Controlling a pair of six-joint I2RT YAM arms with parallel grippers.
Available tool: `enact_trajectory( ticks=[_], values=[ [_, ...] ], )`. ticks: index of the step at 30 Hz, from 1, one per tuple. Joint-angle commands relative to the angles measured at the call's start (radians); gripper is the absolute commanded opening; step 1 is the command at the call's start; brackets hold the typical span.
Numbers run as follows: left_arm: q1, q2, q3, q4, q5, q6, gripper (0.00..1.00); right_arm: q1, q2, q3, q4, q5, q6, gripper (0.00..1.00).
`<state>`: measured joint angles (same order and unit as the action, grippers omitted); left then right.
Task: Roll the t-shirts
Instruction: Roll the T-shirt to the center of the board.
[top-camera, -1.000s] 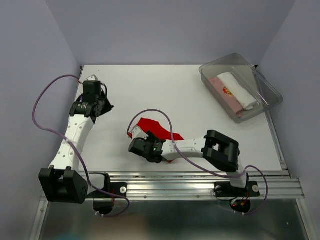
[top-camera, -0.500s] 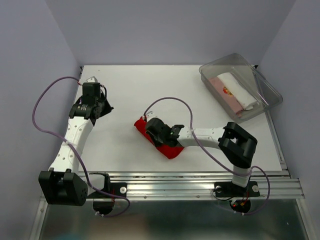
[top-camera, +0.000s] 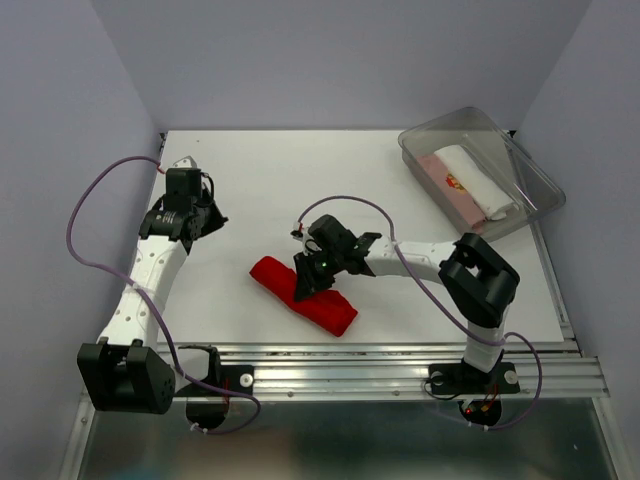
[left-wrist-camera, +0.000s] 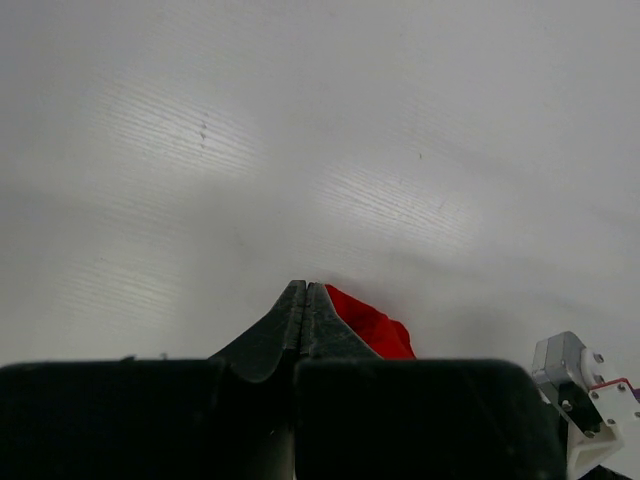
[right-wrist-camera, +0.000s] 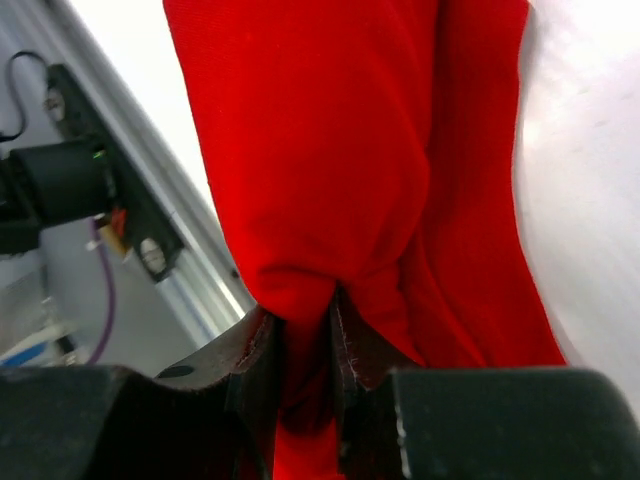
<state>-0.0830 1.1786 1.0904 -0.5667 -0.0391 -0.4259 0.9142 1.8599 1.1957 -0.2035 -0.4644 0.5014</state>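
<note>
Two grippers are mine, and only one has cloth in it. My left gripper (top-camera: 203, 216) hangs over the left part of the white table (top-camera: 300, 170), well apart from the cloth. Its fingers (left-wrist-camera: 290, 318) are pressed flat together with nothing between them, and its own black body blocks the bottom of the left wrist view. Past those tips just a small corner of the red t-shirt (left-wrist-camera: 372, 326) shows. A white and grey part at the lower right of that view is cut off, and I cannot tell what it is. Near the table's front middle the red t-shirt (top-camera: 330, 312) lies as a thick roll, slanting from upper left to lower right. My right gripper (top-camera: 305, 284) sits on its middle and hides that stretch from above. Up close, my right gripper (right-wrist-camera: 300, 345) pinches a fold of the red t-shirt (right-wrist-camera: 330, 150), and how deep the fold goes between the jaws is hidden. In the far right corner a clear tub (top-camera: 530, 170) holds a white t-shirt (top-camera: 475, 180) lying on a pale pink t-shirt (top-camera: 447, 192). Its small red print is too small to read.
</note>
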Motion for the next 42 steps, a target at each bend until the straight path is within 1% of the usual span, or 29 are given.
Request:
enact_trajectory(
  ticks=[1, 4, 9, 12, 13, 14, 17, 20, 25, 29, 31, 35, 38, 39, 40, 41, 42],
  values=[
    [0.002, -0.048, -0.018, 0.004, -0.018, 0.027, 0.0, -0.021, 0.028, 0.015, 0.061, -0.238, 0.08, 0.01],
    [-0.006, -0.079, -0.053, 0.002, 0.007, 0.033, 0.0, -0.04, 0.061, 0.021, 0.073, -0.293, 0.092, 0.01],
    [-0.053, -0.12, -0.141, -0.007, 0.071, 0.01, 0.0, -0.06, 0.12, 0.021, 0.094, -0.365, 0.107, 0.01],
    [-0.139, -0.152, -0.187, -0.006, 0.081, -0.049, 0.0, -0.083, 0.156, 0.019, 0.116, -0.422, 0.115, 0.02],
    [-0.197, -0.163, -0.195, -0.002, 0.077, -0.069, 0.0, -0.093, 0.163, 0.025, 0.115, -0.44, 0.111, 0.02],
    [-0.228, -0.165, -0.207, 0.005, 0.074, -0.108, 0.0, -0.094, 0.171, 0.027, 0.116, -0.45, 0.109, 0.02],
    [-0.312, -0.155, -0.221, 0.014, 0.07, -0.148, 0.0, -0.103, 0.199, 0.033, 0.115, -0.474, 0.098, 0.03],
    [-0.353, -0.151, -0.244, 0.022, 0.074, -0.174, 0.0, -0.112, 0.214, 0.031, 0.115, -0.497, 0.089, 0.04],
    [-0.368, -0.134, -0.323, 0.08, 0.177, -0.159, 0.0, -0.133, 0.22, 0.028, 0.113, -0.516, 0.078, 0.05],
    [-0.394, -0.076, -0.353, 0.125, 0.18, -0.181, 0.0, -0.153, 0.205, 0.022, 0.113, -0.514, 0.074, 0.05],
    [-0.396, -0.056, -0.363, 0.178, 0.186, -0.198, 0.0, -0.153, 0.194, 0.015, 0.111, -0.505, 0.072, 0.05],
    [-0.396, 0.013, -0.377, 0.234, 0.15, -0.214, 0.0, -0.164, 0.157, -0.01, 0.11, -0.471, 0.069, 0.06],
    [-0.394, 0.068, -0.385, 0.272, 0.14, -0.221, 0.0, -0.173, 0.119, -0.03, 0.092, -0.431, 0.062, 0.11],
    [-0.394, 0.087, -0.388, 0.28, 0.131, -0.223, 0.0, -0.173, 0.095, -0.033, 0.064, -0.395, 0.051, 0.2],
    [-0.396, 0.087, -0.389, 0.284, 0.133, -0.223, 0.0, -0.173, 0.094, -0.034, 0.064, -0.395, 0.045, 0.24],
    [-0.394, 0.098, -0.392, 0.295, 0.134, -0.223, 0.0, -0.173, 0.063, -0.039, 0.043, -0.352, 0.034, 0.27],
    [-0.394, 0.099, -0.4, 0.3, 0.134, -0.223, 0.0, -0.173, 0.045, -0.047, 0.026, -0.329, 0.028, 0.34]
  ],
)
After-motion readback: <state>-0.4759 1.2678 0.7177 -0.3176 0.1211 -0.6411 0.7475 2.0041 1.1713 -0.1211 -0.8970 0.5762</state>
